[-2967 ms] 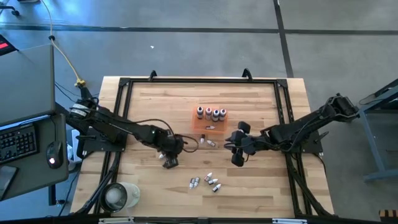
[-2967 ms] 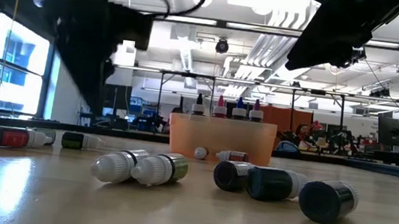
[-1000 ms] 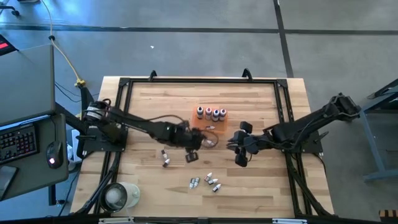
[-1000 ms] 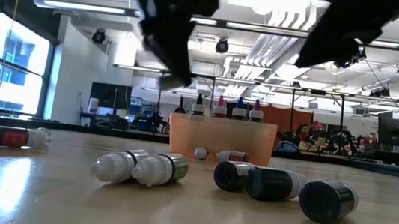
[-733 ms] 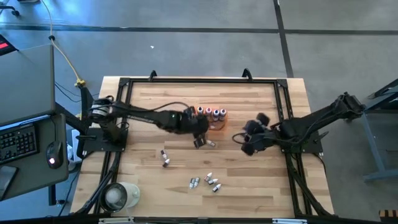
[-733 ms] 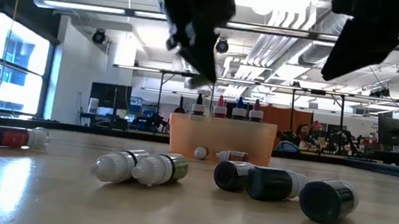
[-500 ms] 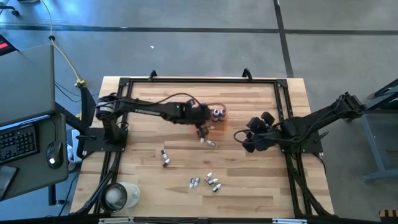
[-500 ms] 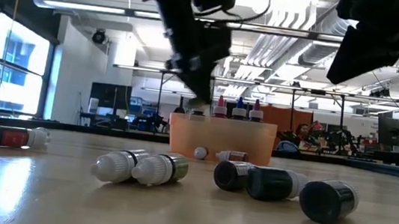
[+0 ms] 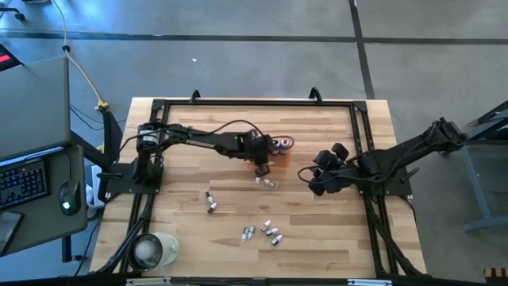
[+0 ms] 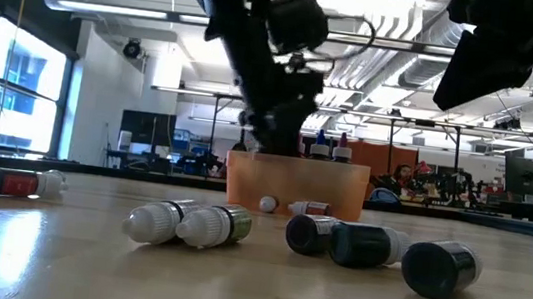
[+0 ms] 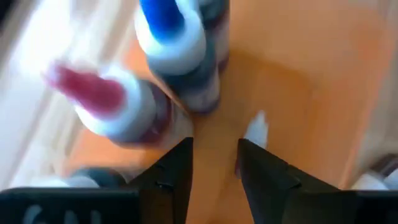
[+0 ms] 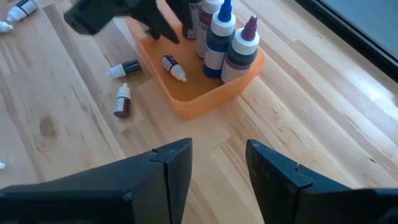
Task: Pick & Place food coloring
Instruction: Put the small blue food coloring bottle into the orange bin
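High view: left gripper (image 9: 261, 165) over orange tray (image 9: 279, 160)

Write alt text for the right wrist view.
The left gripper reaches over an orange tray that holds upright food coloring bottles and one bottle lying on its side. Two more bottles lie on the wooden table beside the tray, with the right gripper open in the foreground.

Two dark jointed arms with looping black cables and flat black jaws.

Bright overhead lighting, blurred left-wrist view.
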### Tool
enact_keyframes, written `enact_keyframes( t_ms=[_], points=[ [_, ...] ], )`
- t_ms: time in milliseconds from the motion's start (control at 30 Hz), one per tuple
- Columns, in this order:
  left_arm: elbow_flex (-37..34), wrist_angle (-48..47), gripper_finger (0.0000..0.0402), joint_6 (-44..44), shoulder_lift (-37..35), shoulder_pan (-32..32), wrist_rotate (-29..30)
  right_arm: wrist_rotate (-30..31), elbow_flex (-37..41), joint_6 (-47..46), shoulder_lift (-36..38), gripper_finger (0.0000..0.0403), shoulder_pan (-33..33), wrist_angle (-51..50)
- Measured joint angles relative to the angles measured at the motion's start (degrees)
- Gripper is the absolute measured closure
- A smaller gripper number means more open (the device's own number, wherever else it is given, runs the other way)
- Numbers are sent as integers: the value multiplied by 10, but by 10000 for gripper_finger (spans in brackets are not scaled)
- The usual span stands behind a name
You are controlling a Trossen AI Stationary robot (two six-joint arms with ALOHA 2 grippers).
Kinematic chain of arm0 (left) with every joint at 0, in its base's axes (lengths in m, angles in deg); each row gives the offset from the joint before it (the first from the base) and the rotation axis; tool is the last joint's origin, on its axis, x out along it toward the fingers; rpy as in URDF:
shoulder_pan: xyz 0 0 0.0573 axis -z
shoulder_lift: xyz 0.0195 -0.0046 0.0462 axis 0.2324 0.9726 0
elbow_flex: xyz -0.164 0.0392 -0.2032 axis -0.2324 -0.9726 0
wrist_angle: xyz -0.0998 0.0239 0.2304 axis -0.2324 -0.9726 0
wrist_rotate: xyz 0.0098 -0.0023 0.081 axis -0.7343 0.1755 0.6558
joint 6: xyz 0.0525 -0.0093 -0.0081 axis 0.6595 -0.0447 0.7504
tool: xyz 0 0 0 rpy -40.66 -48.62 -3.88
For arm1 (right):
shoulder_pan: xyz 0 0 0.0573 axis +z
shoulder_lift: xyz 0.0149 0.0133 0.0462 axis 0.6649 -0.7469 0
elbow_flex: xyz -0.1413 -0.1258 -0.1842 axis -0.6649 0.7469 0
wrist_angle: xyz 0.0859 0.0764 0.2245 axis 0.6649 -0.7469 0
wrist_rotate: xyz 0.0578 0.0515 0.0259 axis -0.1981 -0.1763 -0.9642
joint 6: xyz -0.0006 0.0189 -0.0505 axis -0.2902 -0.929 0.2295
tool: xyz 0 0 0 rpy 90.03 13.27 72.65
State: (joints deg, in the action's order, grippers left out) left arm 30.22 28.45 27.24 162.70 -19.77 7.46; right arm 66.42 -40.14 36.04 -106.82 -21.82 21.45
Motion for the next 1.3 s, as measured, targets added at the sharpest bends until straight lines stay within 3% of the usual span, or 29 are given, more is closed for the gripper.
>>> enact_keyframes(
  t_ms=[167, 333, 467, 600, 733, 933, 1133, 1300],
  points=[
    [39, -91, 269, 0, 3, 2, -19, -3, 0, 1, 0, 258, 0, 6],
    [157, -340, 273, -12, -11, 18, -43, -2, 0, 1, 0, 258, 0, 12],
    [240, -509, 278, -11, -35, 46, -14, 9, 0, -7, 0, 258, 0, 13],
    [271, -587, 279, -51, -86, 79, 27, -9, 27, -49, 0, 258, 0, 43],
    [215, -599, 280, -122, -157, 120, 52, -21, 69, -15, 0, 258, -1, 94],
    [23, -536, 280, -244, -256, 218, 52, -29, 103, 104, 0, 258, -1, 215],
    [-127, -421, 280, -253, -277, 299, 26, -55, 103, 194, 0, 258, -1, 343],
    [-211, -327, 280, -226, -278, 315, -4, -65, 103, 211, 0, 258, -1, 385]
  ],
)
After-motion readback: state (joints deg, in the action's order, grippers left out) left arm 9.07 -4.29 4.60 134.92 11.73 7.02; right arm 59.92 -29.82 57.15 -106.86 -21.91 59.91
